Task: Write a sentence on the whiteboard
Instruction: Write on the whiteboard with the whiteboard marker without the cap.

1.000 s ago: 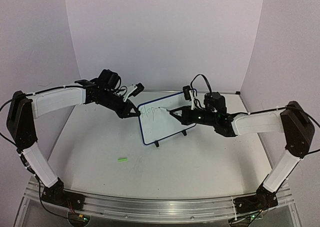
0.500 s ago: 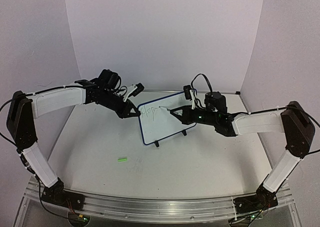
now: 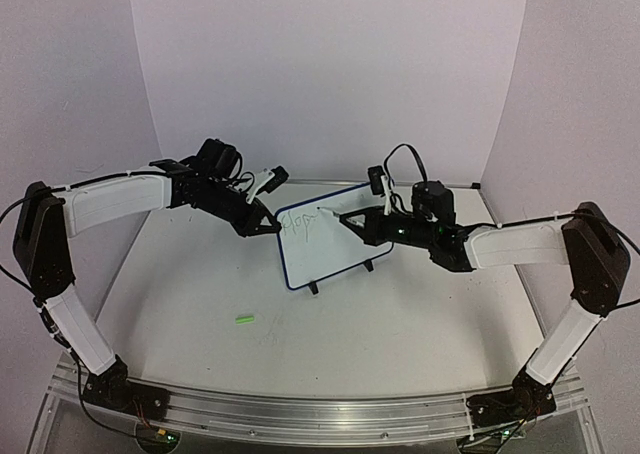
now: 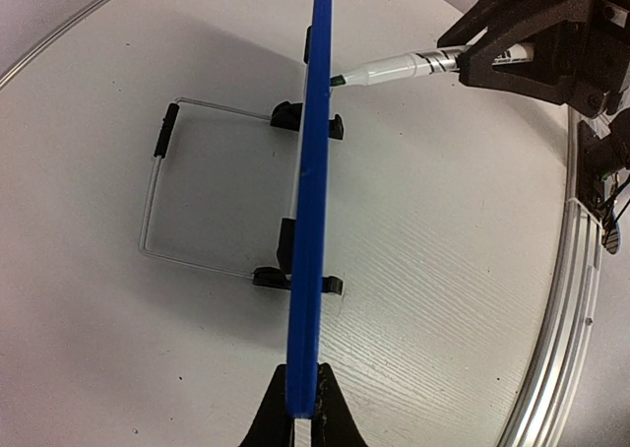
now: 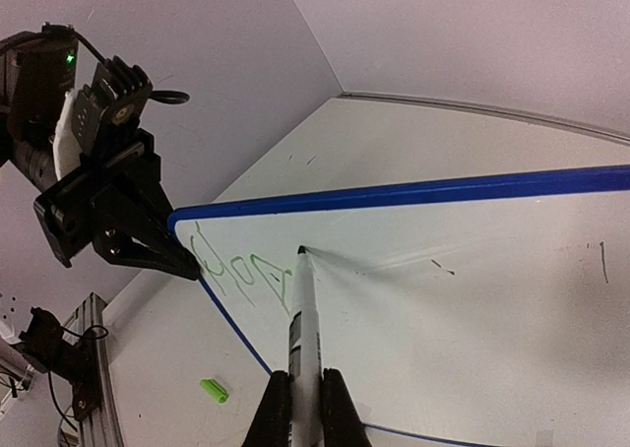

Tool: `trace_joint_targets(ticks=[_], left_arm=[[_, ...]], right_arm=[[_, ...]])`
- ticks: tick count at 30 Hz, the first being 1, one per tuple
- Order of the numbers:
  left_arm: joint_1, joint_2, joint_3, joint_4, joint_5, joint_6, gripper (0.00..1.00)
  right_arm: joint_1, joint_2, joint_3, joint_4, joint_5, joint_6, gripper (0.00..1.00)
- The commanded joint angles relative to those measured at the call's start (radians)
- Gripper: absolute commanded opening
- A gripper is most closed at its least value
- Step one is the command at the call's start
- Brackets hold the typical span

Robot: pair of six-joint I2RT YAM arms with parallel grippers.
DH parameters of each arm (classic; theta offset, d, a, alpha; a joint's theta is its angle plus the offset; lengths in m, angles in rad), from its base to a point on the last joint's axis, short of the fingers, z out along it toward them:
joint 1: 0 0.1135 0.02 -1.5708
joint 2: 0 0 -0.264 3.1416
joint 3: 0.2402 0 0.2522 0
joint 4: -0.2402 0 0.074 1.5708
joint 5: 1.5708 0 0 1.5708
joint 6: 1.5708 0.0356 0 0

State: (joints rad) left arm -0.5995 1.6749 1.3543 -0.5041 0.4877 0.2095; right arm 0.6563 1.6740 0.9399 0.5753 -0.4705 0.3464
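Note:
The whiteboard [image 3: 325,249], white with a dark blue rim, stands tilted on its wire stand [image 4: 156,186] in the middle of the table. Green letters are written at its upper left [image 5: 241,270]. My left gripper [image 3: 268,224] is shut on the board's left rim; in the left wrist view the blue rim [image 4: 310,221] is edge-on between the jaws of the gripper [image 4: 302,393]. My right gripper [image 3: 352,221] is shut on a white marker [image 5: 302,309], whose dark tip touches the board just right of the letters. The marker also shows in the left wrist view [image 4: 394,69].
A small green marker cap [image 3: 245,319] lies on the table in front of the board, to the left; it also shows in the right wrist view [image 5: 214,391]. White walls close in the back and sides. An aluminium rail [image 3: 300,414] runs along the near edge.
My right gripper has moved the marker tip up and slightly left on the board. The left gripper and the board have not moved.

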Motion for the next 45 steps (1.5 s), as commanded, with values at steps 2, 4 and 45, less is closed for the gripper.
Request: trace_joint_targets(ticks=[2, 4, 45], left_arm=[[-0.008, 0.031, 0.022, -0.041, -0.029, 0.028, 0.00], [-0.008, 0.032, 0.022, -0.041, -0.029, 0.029, 0.00], [-0.008, 0.032, 0.023, -0.042, -0.029, 0.029, 0.00]], right_arm=[[-0.006, 0.031, 0.049, 0.049, -0.028, 0.015, 0.00], [-0.005, 0.038, 0.049, 0.049, -0.035, 0.018, 0.00], [-0.005, 0.031, -0.030, -0.003, 0.067, 0.003, 0.00]])
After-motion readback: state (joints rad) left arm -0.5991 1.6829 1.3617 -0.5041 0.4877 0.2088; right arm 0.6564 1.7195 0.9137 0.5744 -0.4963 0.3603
